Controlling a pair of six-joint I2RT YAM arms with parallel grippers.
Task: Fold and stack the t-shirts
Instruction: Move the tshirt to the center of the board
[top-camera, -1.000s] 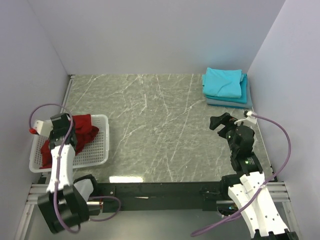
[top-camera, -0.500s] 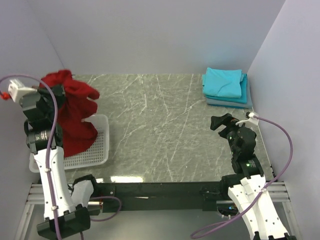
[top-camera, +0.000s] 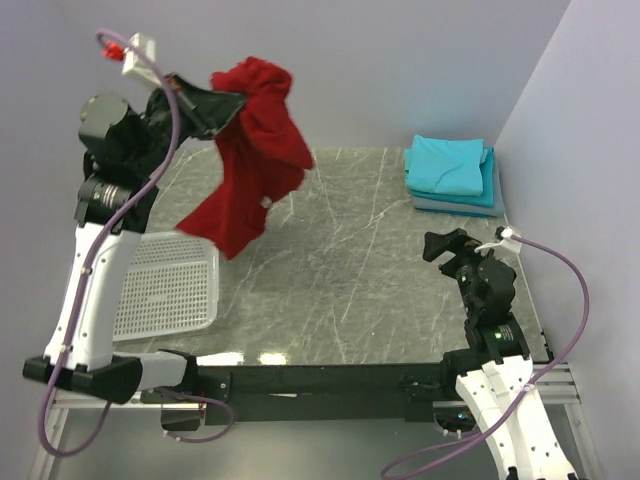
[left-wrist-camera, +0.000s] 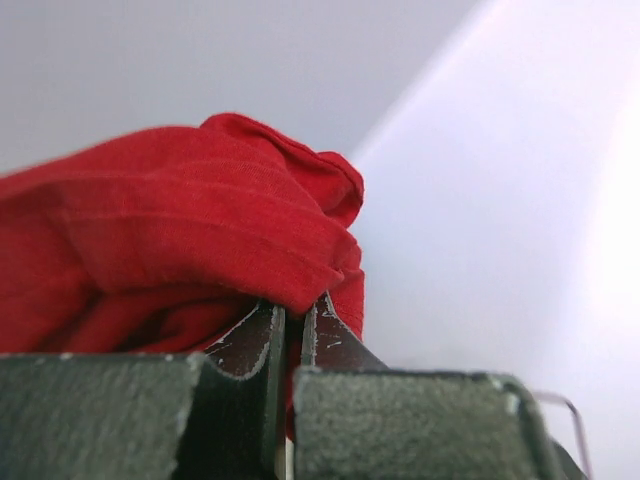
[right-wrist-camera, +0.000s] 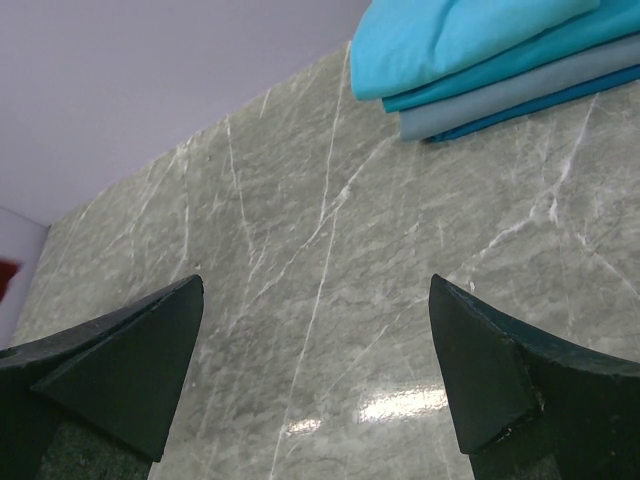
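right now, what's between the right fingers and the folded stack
Only bare marble table. The right wrist view shows it running unbroken from the open right fingers up to the stack.

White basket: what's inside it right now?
Nothing visible in the basket: its lattice floor is bare. The left arm covers its left edge, so that strip is unchecked. The red t-shirt hangs in the air from the left fingers.

The red t-shirt (top-camera: 250, 160) is soft, matt cloth, creased; the folded t-shirts (top-camera: 450, 168) are smooth matt cloth. The table (top-camera: 340, 270) looks like polished grey stone veined white, with a glossy sheen near its front edge. The basket (top-camera: 170, 288) is white plastic lattice, and the right gripper's fingers (right-wrist-camera: 130, 360) are dull black, faintly grainy.
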